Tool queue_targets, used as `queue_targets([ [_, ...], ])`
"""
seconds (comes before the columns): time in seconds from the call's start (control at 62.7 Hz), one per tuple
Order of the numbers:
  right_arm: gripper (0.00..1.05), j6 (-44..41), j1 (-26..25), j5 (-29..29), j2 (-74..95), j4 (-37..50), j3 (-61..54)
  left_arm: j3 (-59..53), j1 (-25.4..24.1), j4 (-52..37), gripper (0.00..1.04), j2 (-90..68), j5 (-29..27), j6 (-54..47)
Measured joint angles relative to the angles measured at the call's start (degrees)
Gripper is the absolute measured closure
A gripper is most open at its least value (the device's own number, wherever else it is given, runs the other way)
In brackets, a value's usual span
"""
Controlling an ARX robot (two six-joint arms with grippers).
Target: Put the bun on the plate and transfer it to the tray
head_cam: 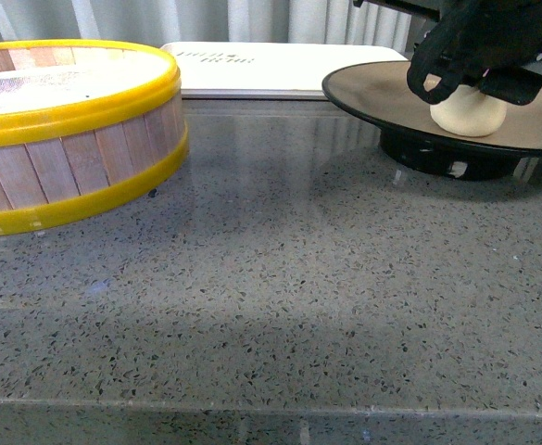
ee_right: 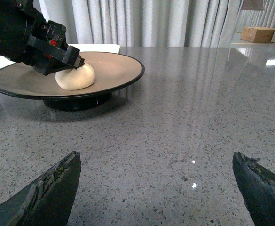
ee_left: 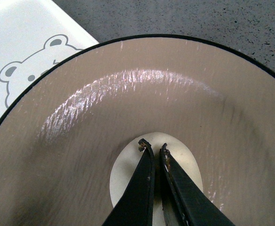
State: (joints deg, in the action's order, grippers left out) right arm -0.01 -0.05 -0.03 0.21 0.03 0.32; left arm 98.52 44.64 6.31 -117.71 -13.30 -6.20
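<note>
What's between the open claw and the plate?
Nothing. In the right wrist view, only bare grey table lies between the right gripper and the plate holding the bun.

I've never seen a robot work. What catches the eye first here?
The white bun sitting on the brown plate at right, with the black left end effector shut right at its top. Then the big yellow-rimmed basket at left, with the white tray behind.
</note>
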Motion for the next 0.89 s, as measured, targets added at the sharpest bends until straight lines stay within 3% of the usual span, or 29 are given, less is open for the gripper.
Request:
queue_targets([
  [0.191, 0.08, 0.0, 0.0, -0.02, 0.0, 0.0, 0.0, 0.28, 0.0, -0.59, 1.01, -0.02, -0.68, -0.85],
  [0.239, 0.08, 0.0, 0.0, -0.02, 0.0, 0.0, 0.0, 0.28, 0.0, -0.59, 0.94, -0.04, -0.44, -0.83],
  [0.319, 0.08, 0.0, 0.0, -0.02, 0.0, 0.0, 0.0, 0.33, 0.07, -0.39, 0.78, -0.02, -0.04, -0.74],
  [0.462, 0.08, 0.0, 0.0, -0.02, 0.0, 0.0, 0.0, 0.85, 0.15, 0.13, 0.59, -0.02, 0.31, -0.59],
  [0.717, 0.08, 0.0, 0.0, -0.02, 0.0, 0.0, 0.0, 2.32, -0.61, 1.62, 0.05, 2.69, 1.53, 0.98],
  [0.893, 0.08, 0.0, 0.0, -0.02, 0.0, 0.0, 0.0, -4.61, -3.8, -3.65, 0.07, 12.68, 4.09, 3.02],
])
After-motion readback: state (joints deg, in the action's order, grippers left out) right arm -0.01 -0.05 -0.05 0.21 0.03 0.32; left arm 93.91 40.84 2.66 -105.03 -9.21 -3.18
